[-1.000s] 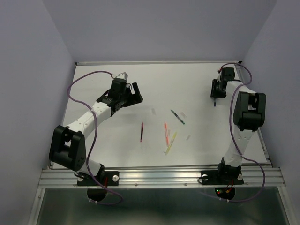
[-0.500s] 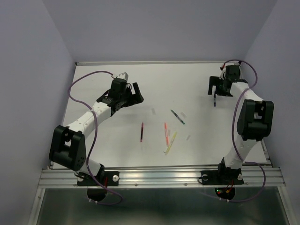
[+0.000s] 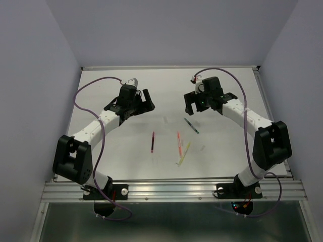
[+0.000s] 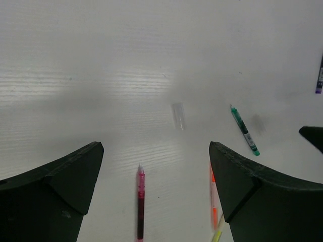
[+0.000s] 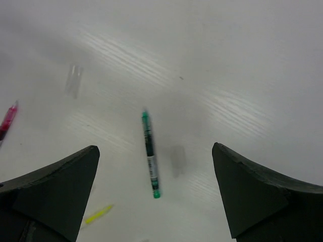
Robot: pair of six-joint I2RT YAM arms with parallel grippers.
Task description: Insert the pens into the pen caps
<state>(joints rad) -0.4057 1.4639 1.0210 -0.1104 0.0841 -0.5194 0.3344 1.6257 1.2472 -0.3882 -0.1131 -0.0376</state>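
Four pens lie mid-table: maroon (image 3: pixel 152 142), orange-red (image 3: pixel 178 142), yellow (image 3: pixel 183 154) and green (image 3: pixel 191 125). A dark blue pen (image 4: pixel 319 75) shows only at the right edge of the left wrist view. A pale pen cap (image 4: pixel 177 116) lies beyond the maroon pen (image 4: pixel 140 204). Another cap (image 5: pixel 176 161) rests just right of the green pen (image 5: pixel 150 154), and a third (image 5: pixel 74 80) lies right of the yellow pen. My left gripper (image 3: pixel 143 103) hovers open at the back left. My right gripper (image 3: pixel 202 108) hangs open above the green pen, holding nothing.
Grey walls close in the white table on three sides. A metal rail (image 3: pixel 166 190) runs along the near edge by the arm bases. The right arm (image 3: pixel 242 113) stretches across the back right of the table.
My right gripper has opened and swung left from the far right corner to above the green pen. The left arm has not moved.
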